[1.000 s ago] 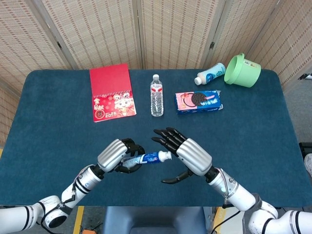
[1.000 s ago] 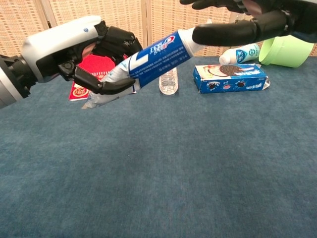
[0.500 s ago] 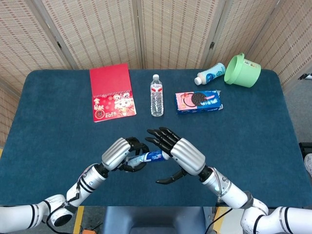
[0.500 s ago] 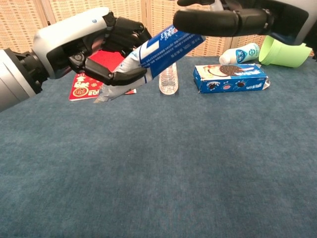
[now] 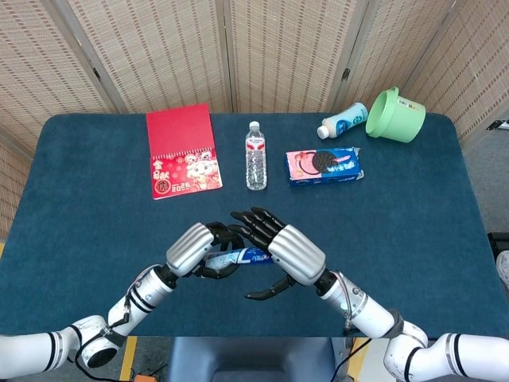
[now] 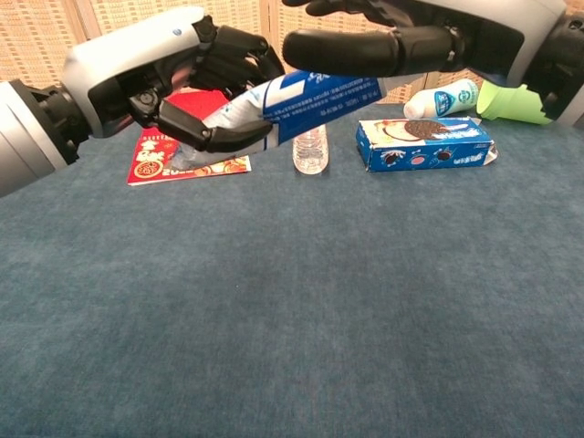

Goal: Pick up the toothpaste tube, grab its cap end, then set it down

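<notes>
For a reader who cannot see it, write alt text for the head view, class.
The left robot hand holds a toothpaste tube above a blue table, while the right robot hand reaches over its cap end. Behind lie a red calendar, water bottle, cookie box, white bottle and green cup.

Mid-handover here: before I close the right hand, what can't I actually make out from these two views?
- Cap end of the blue-and-white toothpaste tube: hidden in head view and partly covered in chest view by the right hand.
- Whether the right hand's fingers touch the tube: cannot tell; its thumb crosses in front in chest view.
- Right hand's upper fingers: cut off by the chest view's top edge.
- Tube's crimped tail: partly covered by the left hand.
</notes>
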Tool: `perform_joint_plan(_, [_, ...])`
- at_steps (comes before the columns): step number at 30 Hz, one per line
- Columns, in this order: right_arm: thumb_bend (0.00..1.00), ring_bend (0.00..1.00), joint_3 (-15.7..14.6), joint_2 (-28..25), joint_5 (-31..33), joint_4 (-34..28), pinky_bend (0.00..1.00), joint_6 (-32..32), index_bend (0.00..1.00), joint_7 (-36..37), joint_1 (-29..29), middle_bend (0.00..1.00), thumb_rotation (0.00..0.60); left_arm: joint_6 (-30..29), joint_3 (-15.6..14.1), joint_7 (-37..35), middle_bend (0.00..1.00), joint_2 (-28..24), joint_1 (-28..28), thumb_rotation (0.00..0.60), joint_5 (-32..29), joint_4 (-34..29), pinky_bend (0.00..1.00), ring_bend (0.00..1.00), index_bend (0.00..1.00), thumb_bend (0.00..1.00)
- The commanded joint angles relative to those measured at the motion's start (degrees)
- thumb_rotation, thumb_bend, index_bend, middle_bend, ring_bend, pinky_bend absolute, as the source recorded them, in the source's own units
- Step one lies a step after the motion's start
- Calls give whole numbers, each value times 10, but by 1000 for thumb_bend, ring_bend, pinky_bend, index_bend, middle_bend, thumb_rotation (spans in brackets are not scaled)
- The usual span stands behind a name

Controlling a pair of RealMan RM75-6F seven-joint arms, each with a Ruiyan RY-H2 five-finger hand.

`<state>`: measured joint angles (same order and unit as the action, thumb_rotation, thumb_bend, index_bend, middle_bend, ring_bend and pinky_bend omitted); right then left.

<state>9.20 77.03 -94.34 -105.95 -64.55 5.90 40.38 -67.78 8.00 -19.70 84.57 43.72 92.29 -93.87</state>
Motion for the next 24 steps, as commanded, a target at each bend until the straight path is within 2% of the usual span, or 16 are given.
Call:
perform_joint_plan(1, [0,0,0,4,2,3,0,1,0,1,2,0,171,0,0,-2,753,-2,0,600,-1,-1,440,651,751,467])
perform_joint_plan(18, [0,0,-2,33,-7,32,0,-15,0,18,12,0,164,3,-1,-4,753,-6,2,600,-3,-1,440,651,751,467])
perform_joint_plan(24, [0,0,-11,19,-19,28,0,-27,0,26,5,0,161,10,-12,27,753,-7,0,600,1,18,440,650,751,467])
